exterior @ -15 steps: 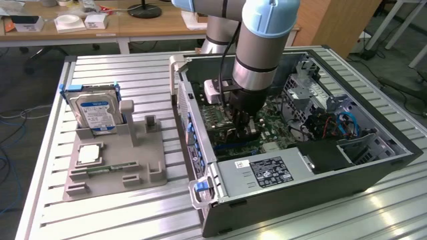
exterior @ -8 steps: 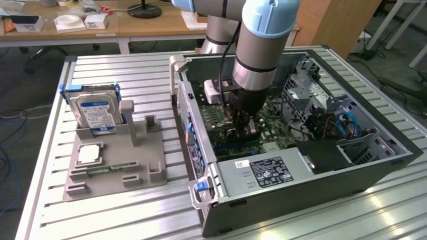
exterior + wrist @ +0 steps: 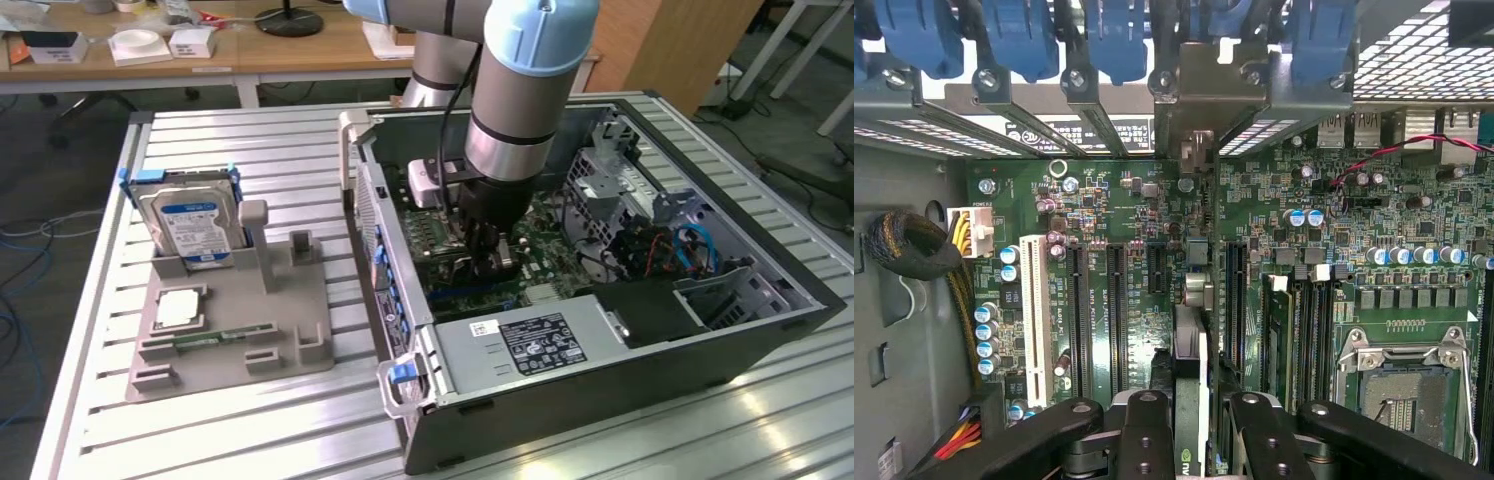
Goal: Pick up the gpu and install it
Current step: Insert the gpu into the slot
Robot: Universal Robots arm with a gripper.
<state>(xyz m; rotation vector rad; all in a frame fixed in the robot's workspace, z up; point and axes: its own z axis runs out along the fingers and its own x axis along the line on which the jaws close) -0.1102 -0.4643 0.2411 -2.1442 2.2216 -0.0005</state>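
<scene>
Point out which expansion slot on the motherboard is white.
The white slot is the long one nearest the yellow-wired power plug, at the board's edge by the case wall. The other long slots beside it are black.

**Exterior view.** One robot arm (image 3: 514,90) carrying one gripper (image 3: 487,255); one open computer case (image 3: 601,300) with one power supply (image 3: 534,345); one grey holder tray (image 3: 227,330) bearing one hard drive (image 3: 191,225), one processor (image 3: 178,308) and one RAM stick (image 3: 207,340).

**Wrist view.** One motherboard (image 3: 1144,210); one white expansion slot (image 3: 1034,320); three long black expansion slots (image 3: 1076,320) and one short black slot (image 3: 1154,268); one empty processor socket (image 3: 1399,375); one white power connector (image 3: 967,230); at least four blue latches (image 3: 1019,40) along the case edge; one gpu (image 3: 1190,375), seen edge-on between two gripper fingers (image 3: 1144,430).
</scene>
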